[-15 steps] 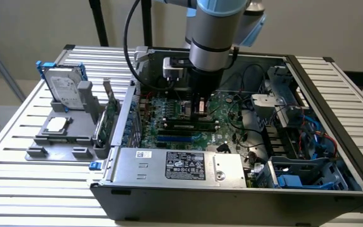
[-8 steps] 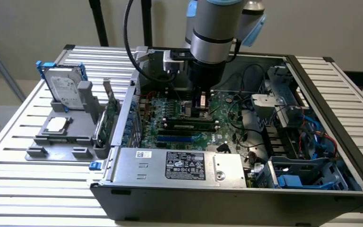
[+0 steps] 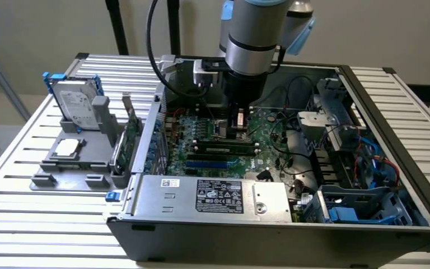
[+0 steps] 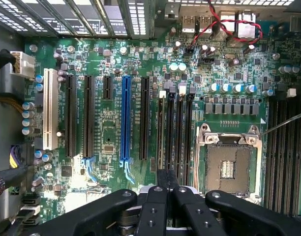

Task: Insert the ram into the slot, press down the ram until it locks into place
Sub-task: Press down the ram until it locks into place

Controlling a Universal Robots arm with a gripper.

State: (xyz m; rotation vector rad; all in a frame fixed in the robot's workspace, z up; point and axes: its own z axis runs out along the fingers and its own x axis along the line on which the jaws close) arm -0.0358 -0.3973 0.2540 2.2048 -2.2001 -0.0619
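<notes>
The ram (image 3: 224, 147), a thin green stick with dark chips, stands on edge in a slot of the motherboard inside the open computer case (image 3: 200, 241). My gripper (image 3: 237, 124) hangs just behind and above it, close to the board. In the wrist view the gripper (image 4: 165, 176) is shut with its black fingers pressed together, tips over the near end of the row of black memory slots (image 4: 176, 128) beside the CPU socket (image 4: 228, 164). Nothing shows between the fingers. Whether they touch the ram I cannot tell.
A grey fixture (image 3: 69, 162) at the exterior view's left carries a hard drive (image 3: 76, 106) and an upright green expansion card (image 3: 130, 137). The power supply (image 3: 208, 196) fills the case front, with a drive cage (image 3: 349, 207) and cables to the right. A blue card slot (image 4: 125, 118) lies nearby.
</notes>
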